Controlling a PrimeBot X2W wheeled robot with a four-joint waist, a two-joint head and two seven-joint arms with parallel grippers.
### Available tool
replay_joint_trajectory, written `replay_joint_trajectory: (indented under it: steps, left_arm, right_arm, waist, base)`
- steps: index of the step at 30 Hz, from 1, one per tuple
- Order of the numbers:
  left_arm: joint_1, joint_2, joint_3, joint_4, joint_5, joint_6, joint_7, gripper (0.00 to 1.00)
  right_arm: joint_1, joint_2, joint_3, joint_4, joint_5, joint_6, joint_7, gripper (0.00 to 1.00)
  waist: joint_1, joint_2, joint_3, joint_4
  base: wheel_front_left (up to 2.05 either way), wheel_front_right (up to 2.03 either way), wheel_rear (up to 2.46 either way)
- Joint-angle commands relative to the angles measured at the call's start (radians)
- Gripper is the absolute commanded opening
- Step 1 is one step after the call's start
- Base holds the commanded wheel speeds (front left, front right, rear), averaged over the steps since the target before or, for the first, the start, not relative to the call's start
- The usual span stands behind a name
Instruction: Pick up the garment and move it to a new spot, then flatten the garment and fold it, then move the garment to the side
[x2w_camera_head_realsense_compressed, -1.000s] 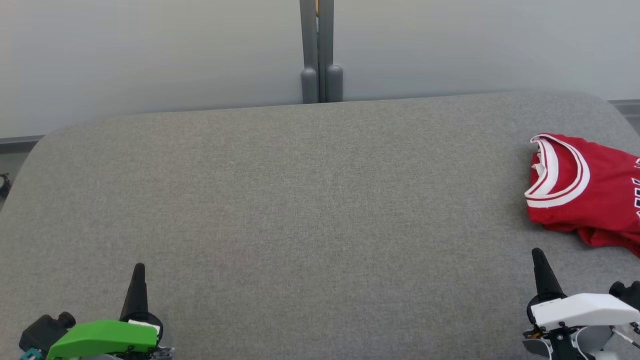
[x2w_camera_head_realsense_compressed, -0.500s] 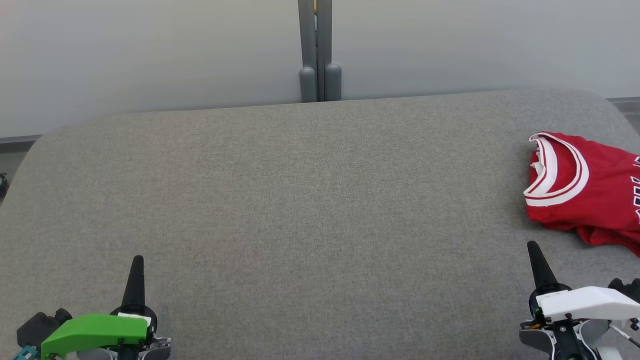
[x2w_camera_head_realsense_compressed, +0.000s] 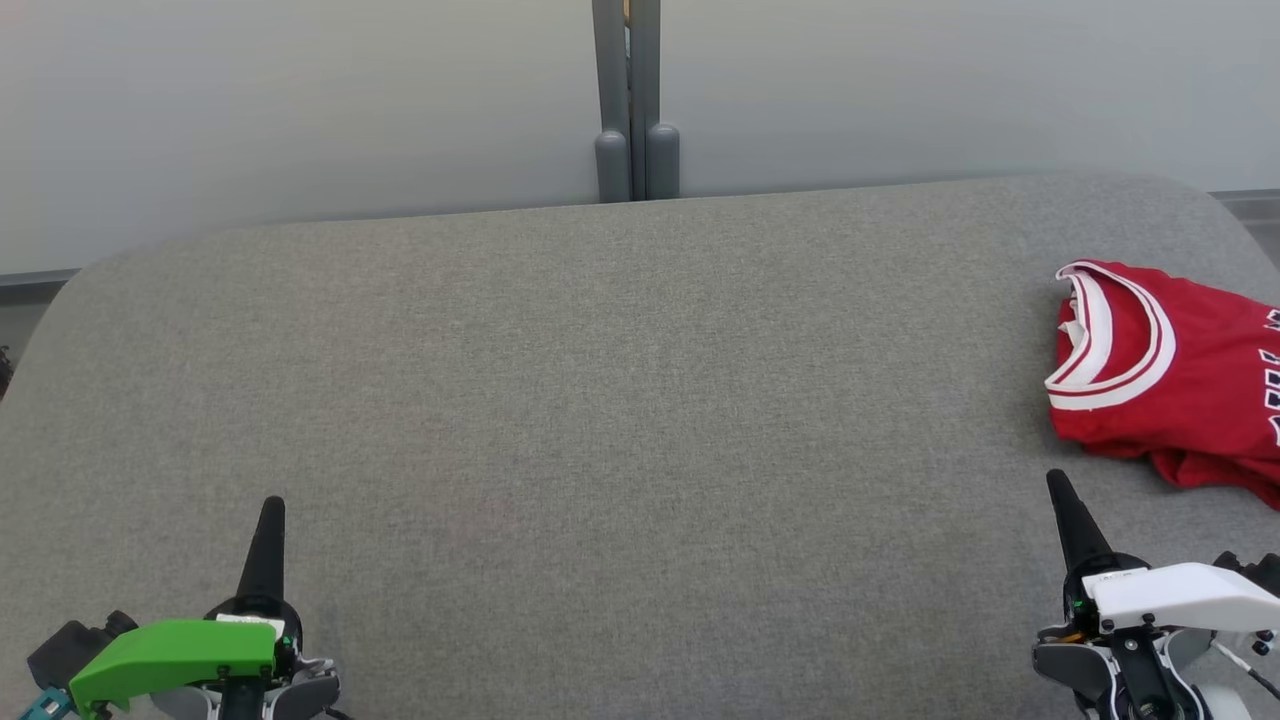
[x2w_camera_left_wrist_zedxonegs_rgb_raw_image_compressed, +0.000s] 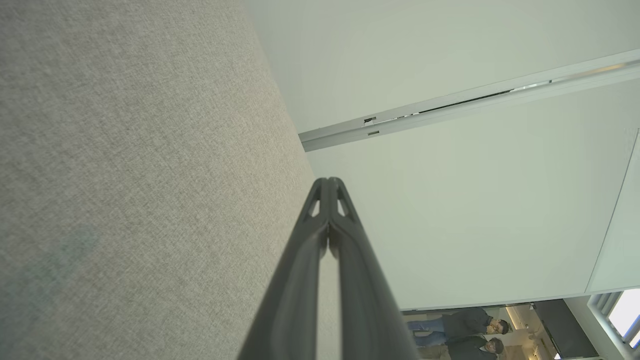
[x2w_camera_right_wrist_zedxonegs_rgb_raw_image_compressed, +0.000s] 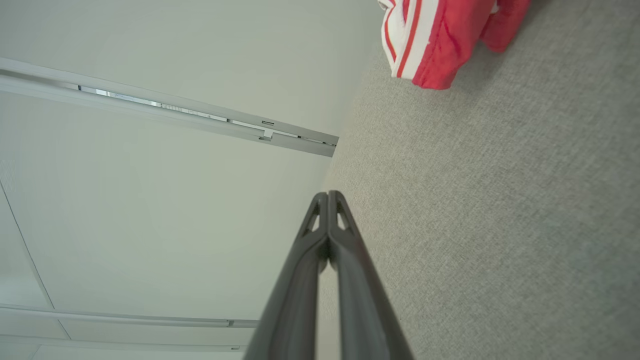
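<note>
Down at the near edge, the left gripper (x2w_camera_head_realsense_compressed: 271, 512) has its fingers pressed together, holding nothing. The right gripper (x2w_camera_head_realsense_compressed: 1060, 490) matches it (tips meeting, empty). Beyond the right one and near it, the red garment (x2w_camera_head_realsense_compressed: 1180, 370) lies bunched at the grey table's (x2w_camera_head_realsense_compressed: 640, 400) right side.

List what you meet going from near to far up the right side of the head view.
The right gripper, jaws shut → red garment → far edge of the grey padded surface → pale wall.
</note>
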Motion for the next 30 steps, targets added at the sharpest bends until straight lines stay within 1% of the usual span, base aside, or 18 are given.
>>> replay_joint_trajectory:
  steps: [1,15,30]
  left_arm:
    - [-0.023,0.002,0.005,-0.01,-0.02,-0.003,0.006,0.0]
    - [-0.034,-0.003,0.019,-0.018,-0.122,-0.003,0.037,0.0]
    - [-0.045,-0.007,0.03,-0.023,-0.206,-0.004,0.063,0.0]
  right_arm:
    - [-0.019,-0.006,0.001,-0.01,0.028,0.001,0.007,0.0]
    - [-0.031,-0.008,0.006,-0.014,0.157,0.0,0.036,0.0]
    - [-0.04,-0.009,0.012,-0.018,0.272,0.0,0.061,0.0]
  waist:
    - [0.0,0.0,0.0,0.0]
    - [0.0,0.0,0.004,-0.004]
    - [0.0,0.0,0.008,-0.009]
  base:
    - [0.0,0.0,0.0]
    - [0.0,0.0,0.0]
    - [0.0,0.0,0.0]
